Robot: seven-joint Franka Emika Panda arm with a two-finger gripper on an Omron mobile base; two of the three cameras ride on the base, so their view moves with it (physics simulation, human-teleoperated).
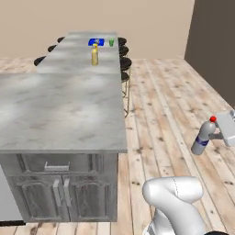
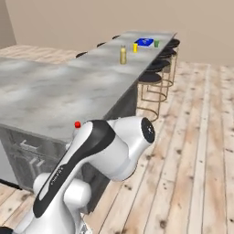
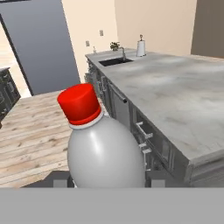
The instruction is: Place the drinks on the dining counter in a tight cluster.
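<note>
One silver-grey bottle with red cap [image 1: 202, 136] rides clamped in the gripper [image 1: 219, 133] at the frame's right edge over bare floor, mid-carry; next move, I judge: travel to the far worktop [image 1: 78, 55], setting it beside the yellow bottle [image 1: 94, 55].

silver-grey bottle with red cap [image 1: 202, 137], tilted, up in the air over the wood floor, well apart from the dining counter [image 1: 78, 59], long light-grey marbled slab, slim pale yellow bottle [image 1: 94, 56] upright on it, smaller yellow object [image 2: 135, 47] upright farther along
</note>
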